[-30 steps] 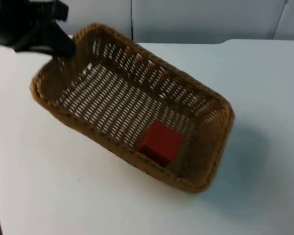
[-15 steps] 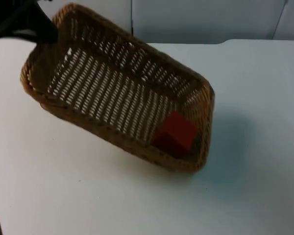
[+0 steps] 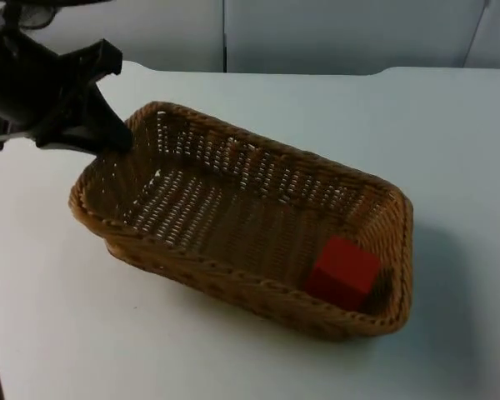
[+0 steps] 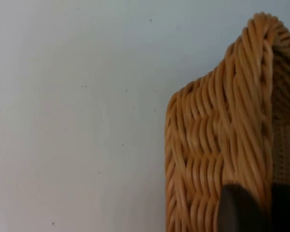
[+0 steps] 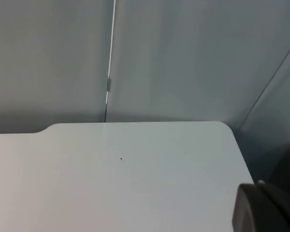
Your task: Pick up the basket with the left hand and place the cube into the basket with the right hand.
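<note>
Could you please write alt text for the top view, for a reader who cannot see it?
A brown wicker basket is held tilted over the white table, with a red cube inside at its near right end. The left gripper grips the basket's rim at the far left corner.

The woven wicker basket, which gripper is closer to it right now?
Left. The left gripper grips the woven wicker basket at its rim corner; the right gripper faces bare table by the wall.
</note>
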Robot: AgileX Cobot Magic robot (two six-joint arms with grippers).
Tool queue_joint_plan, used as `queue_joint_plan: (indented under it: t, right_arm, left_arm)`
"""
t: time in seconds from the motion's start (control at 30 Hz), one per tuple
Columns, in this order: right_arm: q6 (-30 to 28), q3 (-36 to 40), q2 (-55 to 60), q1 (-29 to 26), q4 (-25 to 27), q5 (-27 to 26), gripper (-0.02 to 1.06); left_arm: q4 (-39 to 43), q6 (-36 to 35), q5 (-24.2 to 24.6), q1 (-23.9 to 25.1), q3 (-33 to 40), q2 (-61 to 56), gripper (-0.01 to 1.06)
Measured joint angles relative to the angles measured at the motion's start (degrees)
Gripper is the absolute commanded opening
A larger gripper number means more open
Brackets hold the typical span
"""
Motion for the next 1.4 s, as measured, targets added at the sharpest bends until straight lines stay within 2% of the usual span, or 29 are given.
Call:
queue_joint_plan:
  t: [0.33,0.37,0.43,0.47,0.5,0.53,0.6,0.67,0.87,1.0,1.03,1.07,1.1,1.13,1.17,1.2,1.4]
  right_arm:
    - [0.0,0.0,0.0,0.0,0.0,-0.2,0.0]
    - [0.0,0.0,0.0,0.0,0.0,-0.3,0.0]
    - [0.0,0.0,0.0,0.0,0.0,-0.4,0.0]
    - [0.0,0.0,0.0,0.0,0.0,-0.4,0.0]
    - [0.0,0.0,0.0,0.0,0.0,-0.4,0.0]
    - [0.0,0.0,0.0,0.0,0.0,-0.6,0.0]
    - [0.0,0.0,0.0,0.0,0.0,-0.7,0.0]
    - [0.0,0.0,0.0,0.0,0.0,-0.8,0.0]
    - [0.0,0.0,0.0,0.0,0.0,-0.8,0.0]
    - [-0.1,0.0,0.0,0.0,0.0,-0.7,0.0]
    - [-0.1,0.0,0.0,0.0,0.0,-0.7,0.0]
    - [-0.1,0.0,0.0,0.0,0.0,-0.7,0.0]
    - [-0.2,0.0,0.0,0.0,0.0,-0.7,0.0]
    - [-0.2,0.0,0.0,0.0,0.0,-0.7,0.0]
    - [-0.2,0.0,0.0,0.0,0.0,-0.4,0.0]
    - [-0.2,0.0,0.0,0.0,0.0,-0.4,0.0]
    - [0.3,0.0,-0.2,0.0,-2.4,3.4,0.0]
  left_arm:
    - [-2.4,1.5,0.9,-0.1,0.0,5.8,0.02]
    - [-2.8,2.2,0.9,-0.1,0.0,5.9,0.08]
    - [-3.6,4.0,1.3,-0.1,0.0,5.9,0.26]
    - [-3.6,4.0,1.3,-0.1,0.0,5.9,0.41]
    - [-3.9,4.6,1.8,-0.1,0.0,5.9,0.41]
    - [-3.9,4.8,1.9,-0.1,0.0,5.9,0.58]
    - [-3.9,5.1,2.0,-0.1,0.0,5.9,0.87]
    - [-3.9,5.1,2.1,-0.2,0.0,5.9,0.87]
    - [-0.2,5.2,0.1,-0.2,-0.2,5.9,0.84]
    - [9.0,1.8,-2.2,1.3,-4.1,5.9,0.84]
    - [9.9,0.4,-2.0,2.0,-5.6,5.9,0.78]
    - [9.9,0.4,-2.0,2.0,-5.6,5.9,0.68]
    - [10.9,-1.8,-0.8,3.0,-7.9,5.3,0.68]
    - [11.9,-3.6,0.2,3.3,-9.6,4.7,0.54]
    - [12.9,-5.0,1.4,3.5,-11.3,3.9,0.21]
    - [12.9,-5.0,1.4,3.5,-11.3,3.9,0.0]
    - [25.6,-9.7,7.3,3.5,-13.7,-3.8,0.0]
